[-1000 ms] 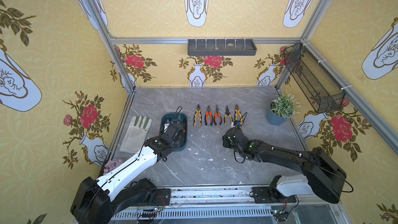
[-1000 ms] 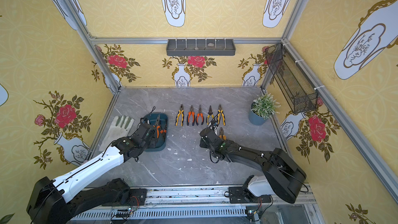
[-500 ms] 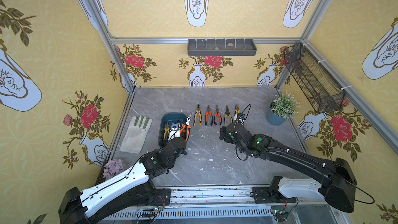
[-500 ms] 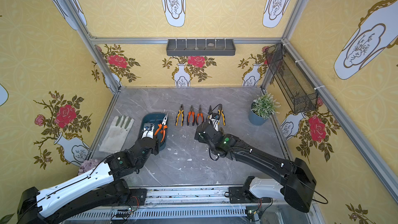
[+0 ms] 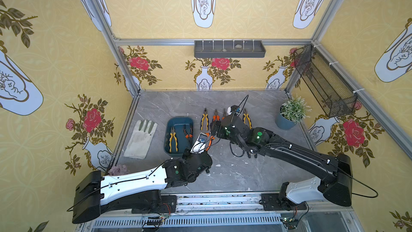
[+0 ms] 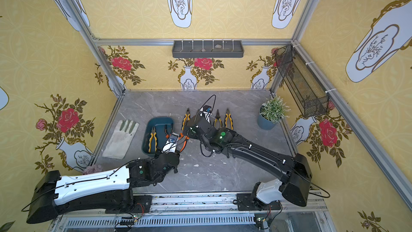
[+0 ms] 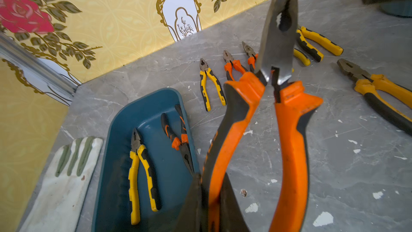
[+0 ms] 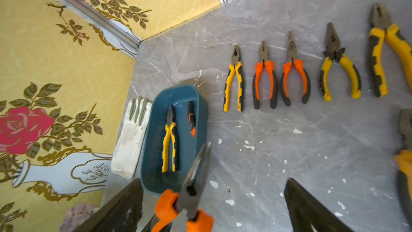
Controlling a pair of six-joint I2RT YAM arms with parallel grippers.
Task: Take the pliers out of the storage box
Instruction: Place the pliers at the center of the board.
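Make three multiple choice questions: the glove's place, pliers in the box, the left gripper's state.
1. Where does the glove lie?
A. inside the storage box
B. on the table beside the storage box
C. held in the air

2. How many pliers lie in the storage box?
A. two
B. four
C. none

3. What state is the left gripper in?
A. open and empty
B. shut on orange-handled pliers
C. shut on the glove

1 B: it lies flat beside the box.
2 A: only two lie inside.
3 B: it clamps one handle.
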